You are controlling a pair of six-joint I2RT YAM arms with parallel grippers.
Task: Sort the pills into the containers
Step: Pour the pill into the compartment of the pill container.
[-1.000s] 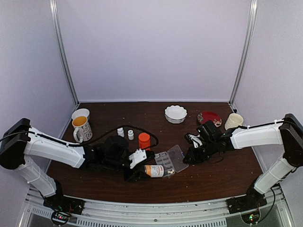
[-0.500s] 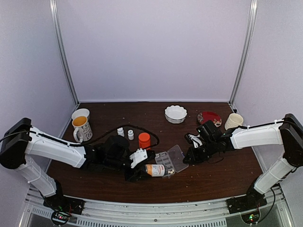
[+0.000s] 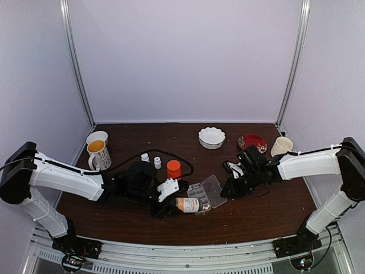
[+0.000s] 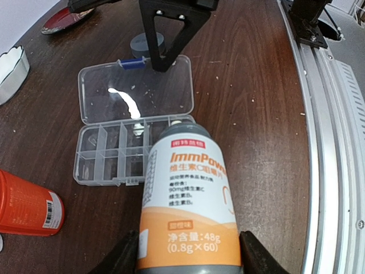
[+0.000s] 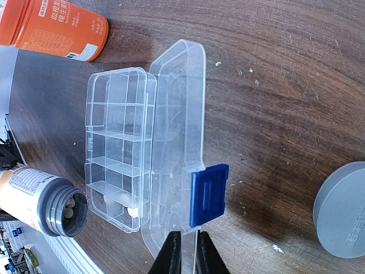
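A white-and-orange bottle [image 4: 191, 200] lies tipped between the fingers of my left gripper [image 4: 188, 258], which is shut on its base. Its open grey mouth [image 5: 65, 210] shows pills [image 5: 69, 208] inside and points at the clear organizer box [image 5: 117, 148], whose cells are the containers. One cream pill [image 5: 133, 212] lies in a cell near the mouth. My right gripper [image 5: 188, 251] is shut on the edge of the box's open lid [image 5: 177, 142], beside the blue latch [image 5: 208, 194]. From above, the bottle [image 3: 185, 205] sits just left of the box [image 3: 198, 194].
A grey cap [image 5: 342, 211] lies on the table right of the lid. An orange bottle [image 3: 174, 169] and two tiny white bottles [image 3: 145, 158] stand behind the box. Mug [image 3: 98, 149] far left; white bowl [image 3: 211, 137], red plate [image 3: 252, 141] and cream cup [image 3: 281, 146] at the back.
My left wrist has shifted very slightly with the bottle. The right arm and the box have not moved.
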